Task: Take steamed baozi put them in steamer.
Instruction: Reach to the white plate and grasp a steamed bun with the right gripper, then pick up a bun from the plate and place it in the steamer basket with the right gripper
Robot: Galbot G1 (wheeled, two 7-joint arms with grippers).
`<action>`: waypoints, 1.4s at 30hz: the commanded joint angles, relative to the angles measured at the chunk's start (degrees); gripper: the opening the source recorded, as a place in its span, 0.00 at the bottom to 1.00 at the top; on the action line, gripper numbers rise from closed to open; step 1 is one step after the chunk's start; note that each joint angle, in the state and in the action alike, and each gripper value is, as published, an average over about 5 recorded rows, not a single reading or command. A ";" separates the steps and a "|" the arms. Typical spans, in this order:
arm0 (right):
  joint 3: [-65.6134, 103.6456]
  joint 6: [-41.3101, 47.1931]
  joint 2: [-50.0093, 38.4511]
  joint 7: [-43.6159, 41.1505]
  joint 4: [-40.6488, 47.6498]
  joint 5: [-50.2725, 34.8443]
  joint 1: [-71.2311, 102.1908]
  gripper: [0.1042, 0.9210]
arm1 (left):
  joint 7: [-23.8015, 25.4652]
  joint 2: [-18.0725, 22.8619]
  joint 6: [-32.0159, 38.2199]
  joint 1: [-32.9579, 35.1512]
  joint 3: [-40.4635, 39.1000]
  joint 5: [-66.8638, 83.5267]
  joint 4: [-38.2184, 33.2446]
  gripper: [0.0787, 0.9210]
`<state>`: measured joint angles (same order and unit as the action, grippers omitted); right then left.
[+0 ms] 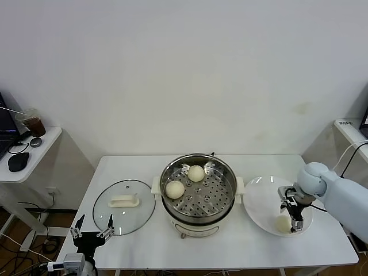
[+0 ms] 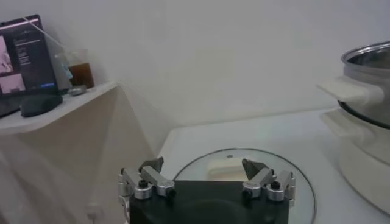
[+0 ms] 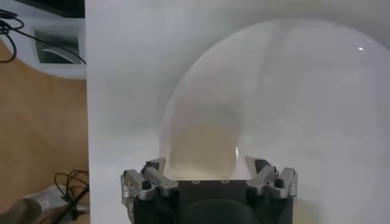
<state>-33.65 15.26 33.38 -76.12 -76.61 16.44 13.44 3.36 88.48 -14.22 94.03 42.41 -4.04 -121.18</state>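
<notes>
The right gripper (image 1: 295, 221) is poised, fingers spread wide, over a cream-white round dough baozi (image 1: 282, 223) on the flat white plate (image 1: 259, 198) at lower right. The fingers should be lowered astride the bun and closed gently, as it looks soft. Two buns sit in the shiny steel steamer (image 1: 198, 192). The left gripper (image 1: 92, 233), fingers wide, is parked lower left.

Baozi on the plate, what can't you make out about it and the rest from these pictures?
- Head view: baozi on the plate is partly covered by the right end effector; contact unclear.
- Right wrist view: that baozi is blurred and its lower part hidden.
- Left wrist view: steamer cut off by the edge, inside unseen.
</notes>
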 commanded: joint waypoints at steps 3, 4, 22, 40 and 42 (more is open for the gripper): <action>0.30 -0.01 0.92 -0.44 0.89 0.22 0.47 0.84 | 0.04 0.06 -0.01 -0.08 -0.02 -0.08 0.12 0.88; 0.28 -0.01 0.90 -0.56 0.92 0.27 0.52 0.82 | 0.04 0.06 0.00 -0.08 -0.02 -0.09 0.13 0.88; 0.85 0.16 -0.23 -1.26 1.37 -0.22 -0.40 0.43 | -0.01 0.15 0.00 -0.31 -0.14 -0.14 0.51 0.88; -20.21 -5.14 15.89 -4.30 6.74 -24.31 -45.72 0.43 | -0.34 0.67 0.23 -1.53 -0.53 -0.09 -0.60 0.88; -21.39 -8.58 18.14 -4.29 7.12 -27.07 -47.37 0.43 | -0.39 0.75 0.28 -1.43 -0.67 -0.09 -0.94 0.88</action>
<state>-45.34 13.50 40.87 -79.68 -72.35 3.13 -13.11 2.96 89.20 -13.92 92.66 41.79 -4.12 -121.15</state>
